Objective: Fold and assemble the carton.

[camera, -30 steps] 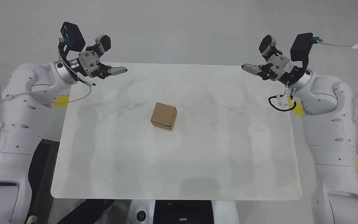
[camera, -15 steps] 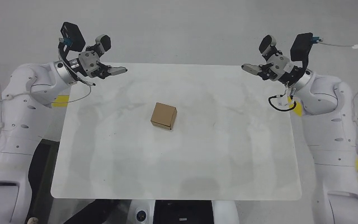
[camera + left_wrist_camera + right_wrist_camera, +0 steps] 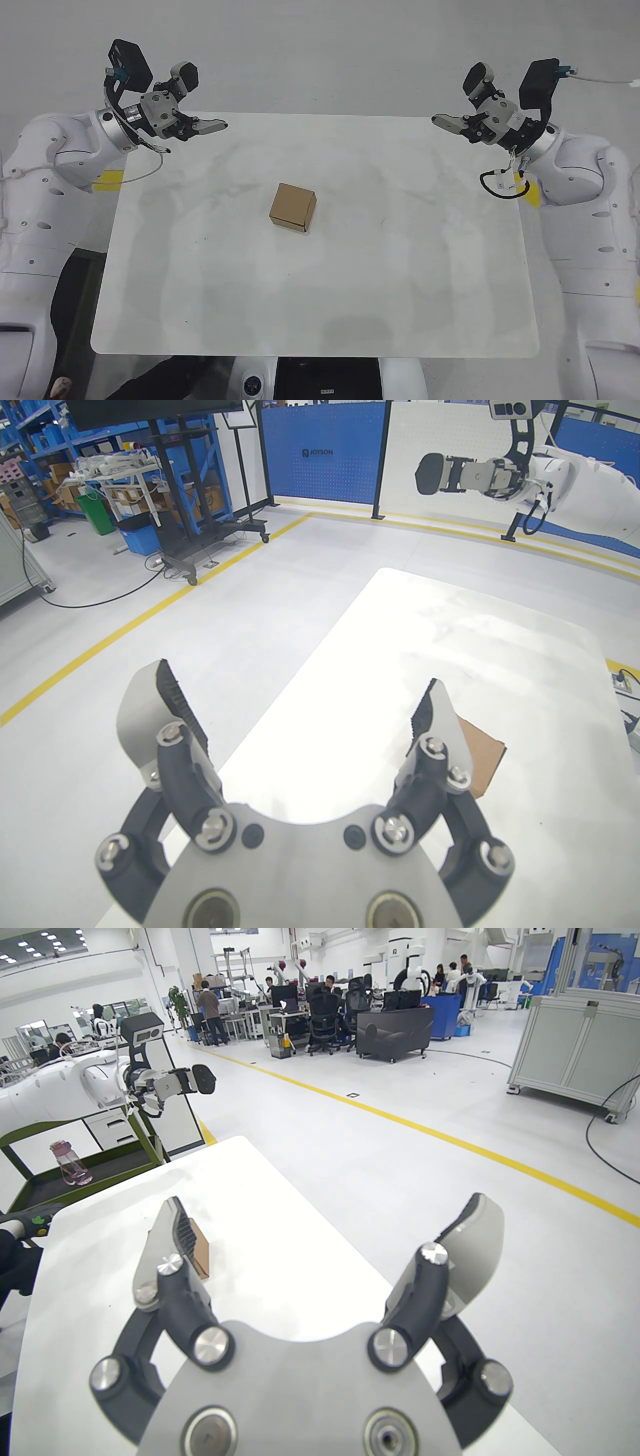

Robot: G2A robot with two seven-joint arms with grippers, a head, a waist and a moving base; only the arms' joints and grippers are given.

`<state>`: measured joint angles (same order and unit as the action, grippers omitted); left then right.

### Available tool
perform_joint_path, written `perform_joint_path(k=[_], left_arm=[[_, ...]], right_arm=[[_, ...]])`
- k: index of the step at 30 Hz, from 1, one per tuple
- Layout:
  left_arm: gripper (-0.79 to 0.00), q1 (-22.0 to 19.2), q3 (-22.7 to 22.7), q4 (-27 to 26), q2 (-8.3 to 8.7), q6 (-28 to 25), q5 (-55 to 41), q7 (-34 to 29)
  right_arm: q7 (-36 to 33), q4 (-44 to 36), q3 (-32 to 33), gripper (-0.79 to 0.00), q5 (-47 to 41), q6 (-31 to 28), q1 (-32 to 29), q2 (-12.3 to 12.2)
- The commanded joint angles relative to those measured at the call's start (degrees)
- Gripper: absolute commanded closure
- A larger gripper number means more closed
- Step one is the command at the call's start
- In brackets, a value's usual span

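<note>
Wide white surface (image 3: 400, 300) out in front, and 2 arms sitting at its far corners. Left gripper (image 3: 212, 127) hangs over the far left corner, fingers spread with nothing between them. Right gripper (image 3: 441, 120) mirrors it at the far right corner, fingers spread and empty too. Both are well apart from the work.

My read: the folding looks done, so what's called for is a check. If a flap needs seating, come in from opposite sides, 1 gripper bracing while the other presses, because a light box on that smooth top would likely skate.

And the carton (image 3: 293, 207): small, plain brown, alone near the middle, turned a little off square. Its top is closed flat, with no flap standing up that I can see.
</note>
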<state>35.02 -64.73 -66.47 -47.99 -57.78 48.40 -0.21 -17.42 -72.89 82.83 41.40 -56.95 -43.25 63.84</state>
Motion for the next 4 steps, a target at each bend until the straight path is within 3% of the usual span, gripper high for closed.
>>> perform_joint_path(k=[1, 4], left_arm=[[-0.784, 0.00, 0.00, 0.00, 0.00, 0.00, 0.00, 0.00], [-0.784, 0.00, 0.00, 0.00, 0.00, 0.00, 0.00, 0.00]], right_arm=[[0.00, 0.00, 0.00, -0.784, 0.00, 0.00, 0.00, 0.00], [0.00, 0.00, 0.00, -0.784, 0.00, 0.00, 0.00, 0.00]])
